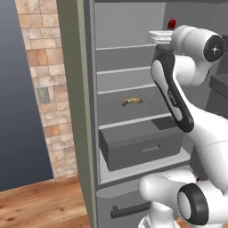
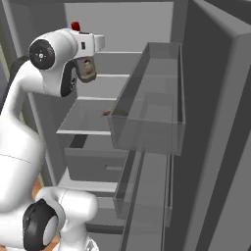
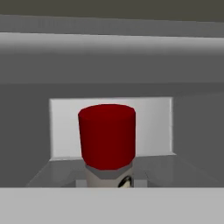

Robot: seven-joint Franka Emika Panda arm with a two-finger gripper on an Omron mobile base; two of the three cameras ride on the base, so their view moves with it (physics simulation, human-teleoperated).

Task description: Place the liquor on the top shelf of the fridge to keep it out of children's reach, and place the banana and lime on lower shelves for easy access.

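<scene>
The fridge (image 1: 84, 111) stands open in front of me. My gripper (image 2: 86, 58) is high up at the level of the upper shelves, shut on the liquor (image 2: 88, 71), a grey-brown bottle hanging under the white hand. Its red cap (image 3: 107, 135) sits close in the hand view and also pokes up above the hand (image 1: 171, 23). The top shelf (image 1: 122, 46) lies just left of the hand; whether the bottle touches a shelf I cannot tell. The banana (image 1: 132, 101) lies on a lower shelf (image 1: 133, 121). The lime is out of view.
A boxy grey drawer (image 1: 142, 149) sits under the banana's shelf. The open door on the right carries clear bins (image 2: 147, 117) that jut close to my arm. A brick wall (image 1: 44, 89) and wooden floor (image 1: 40, 205) lie left of the fridge.
</scene>
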